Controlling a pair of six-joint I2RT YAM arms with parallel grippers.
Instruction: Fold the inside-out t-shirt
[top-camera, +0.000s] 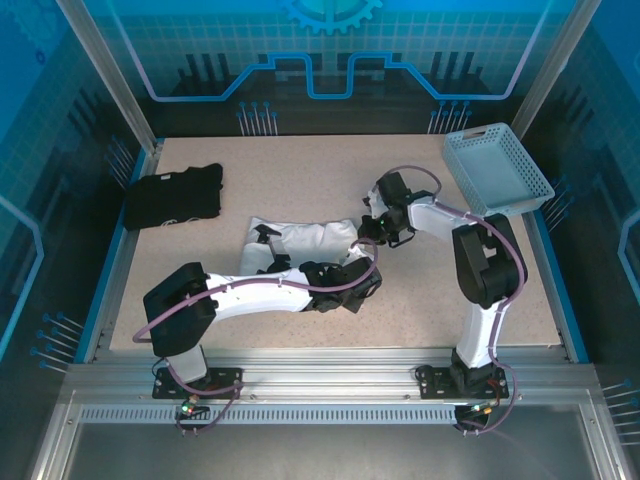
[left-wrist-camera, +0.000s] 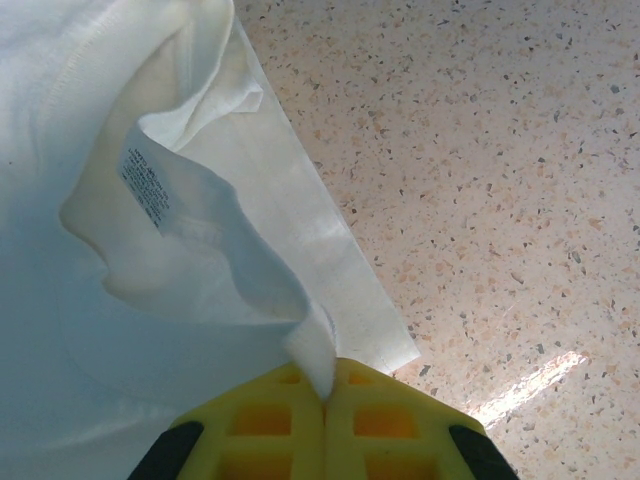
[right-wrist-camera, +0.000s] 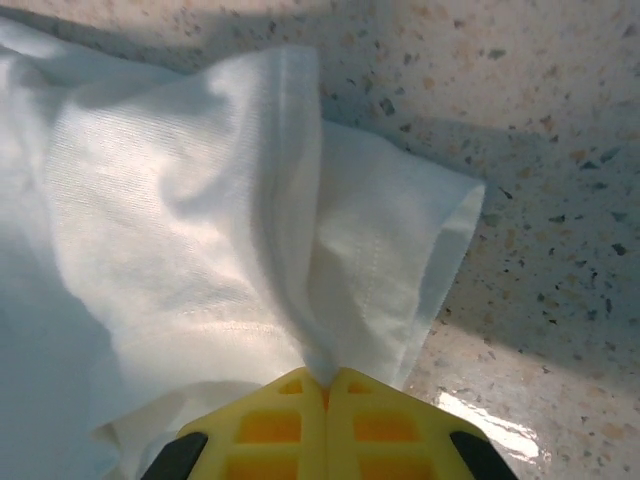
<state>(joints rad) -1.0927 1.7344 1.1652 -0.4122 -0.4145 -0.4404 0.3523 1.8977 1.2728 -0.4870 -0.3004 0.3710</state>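
The left gripper (left-wrist-camera: 325, 388) is closed on a pinch of the white t-shirt (top-camera: 300, 240), which lies bunched at mid-table. The right gripper (right-wrist-camera: 325, 380) is also closed on its cloth. Both grasps seem made. I think the next move needs an even lift by both arms. The table (top-camera: 300, 165) is speckled, with a black garment (top-camera: 172, 197) at the left and a basket (top-camera: 495, 170) at the right.

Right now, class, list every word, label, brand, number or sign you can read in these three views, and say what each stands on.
Nothing here is legible.
White sewn-in label on the large white cloth t-shirt: lines of small dark print, too blurred to read.
Black folded garment: a faint pale mark, too small to read.
Blue back wall panel: gear and line drawings, no words.
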